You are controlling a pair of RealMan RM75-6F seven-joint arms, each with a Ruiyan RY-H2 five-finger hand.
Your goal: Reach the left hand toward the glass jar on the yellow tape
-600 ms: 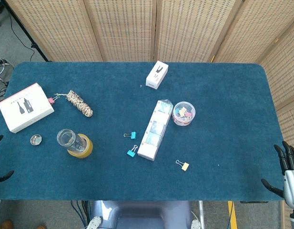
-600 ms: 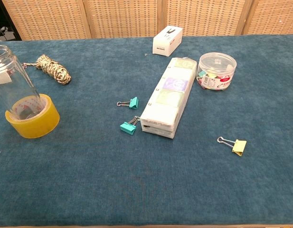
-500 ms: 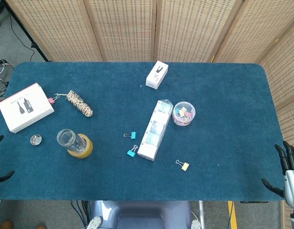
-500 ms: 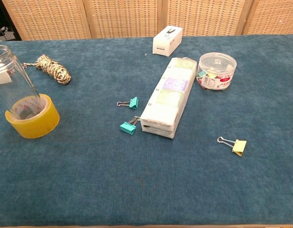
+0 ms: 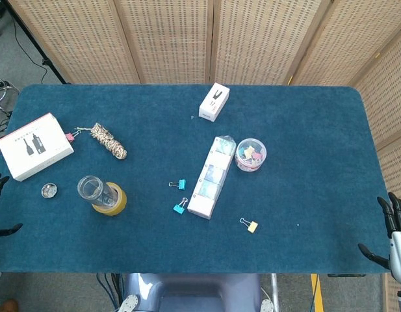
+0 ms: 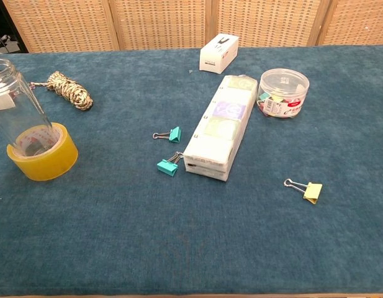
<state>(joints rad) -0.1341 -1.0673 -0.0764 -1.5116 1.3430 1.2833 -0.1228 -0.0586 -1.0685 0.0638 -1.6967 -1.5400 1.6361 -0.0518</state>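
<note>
My left hand [image 5: 0,211] sits at the table's [image 5: 304,149] near-left edge, mostly cut off by the frame; only dark fingertips show, spread apart and holding nothing. The glass jar [image 5: 91,189] stands upright in the ring of the yellow tape [image 5: 113,200], off to that hand's right and a little farther onto the table, well apart from it. Between them lies a small round metal lid [image 5: 49,190]. My right hand [image 5: 394,233] hangs at the near-right edge, fingers apart, empty, partly cropped. The chest view shows neither hand, and there the jar's top is cut off.
</note>
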